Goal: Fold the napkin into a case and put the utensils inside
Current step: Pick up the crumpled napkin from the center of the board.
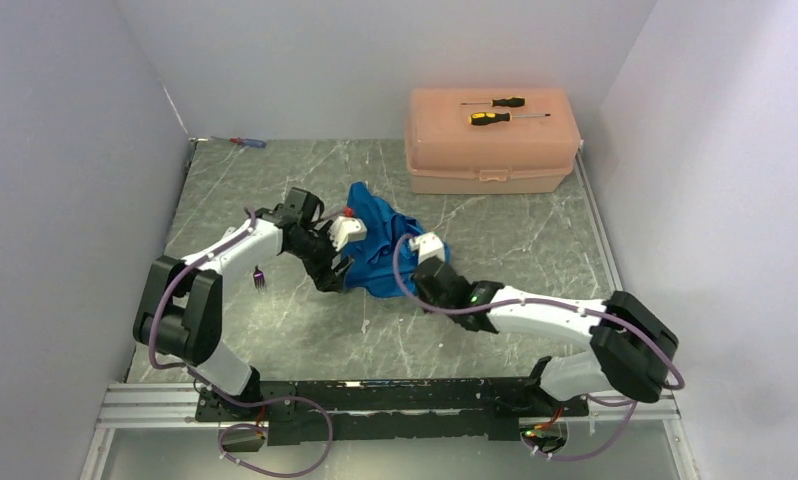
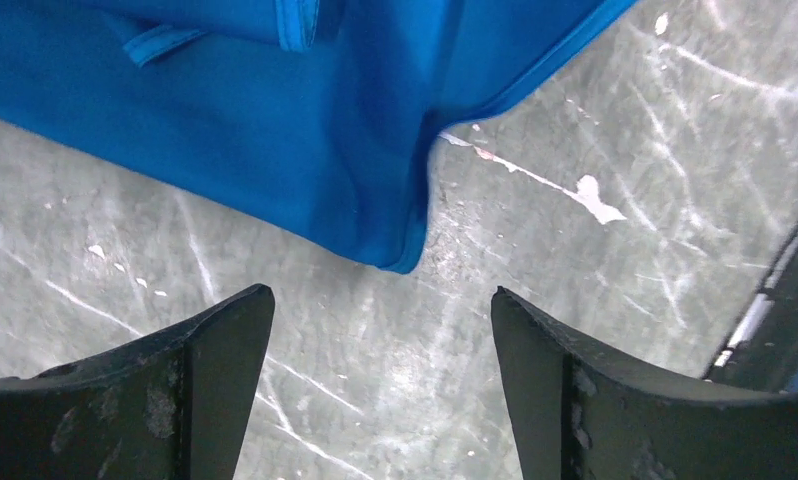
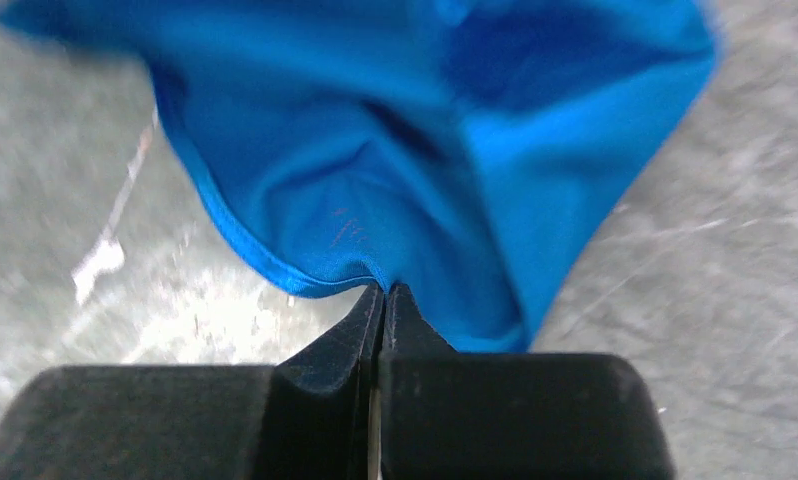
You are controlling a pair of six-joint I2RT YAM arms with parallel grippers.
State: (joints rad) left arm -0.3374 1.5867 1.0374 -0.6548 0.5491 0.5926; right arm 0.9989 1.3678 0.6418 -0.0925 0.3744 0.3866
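Observation:
The bright blue napkin (image 1: 375, 235) lies crumpled in a heap mid-table, not folded into a case. My right gripper (image 1: 415, 268) is at its near right side, shut on a hemmed edge of the cloth (image 3: 425, 150), which bunches up just beyond the closed tips (image 3: 385, 288). My left gripper (image 1: 327, 272) is at the napkin's near left edge, open and empty (image 2: 380, 295); a cloth corner (image 2: 405, 262) lies on the table just ahead of the gap, not touching the fingers. The dark purple fork (image 1: 259, 278) lies on the table inside the bend of the left arm. The white spoon is mostly hidden behind the left forearm.
A large peach plastic box (image 1: 490, 165) stands at the back right with two yellow-and-black screwdrivers (image 1: 495, 110) on its lid. A small blue-and-red screwdriver (image 1: 247, 142) lies at the back left corner. Walls close the left, back and right sides.

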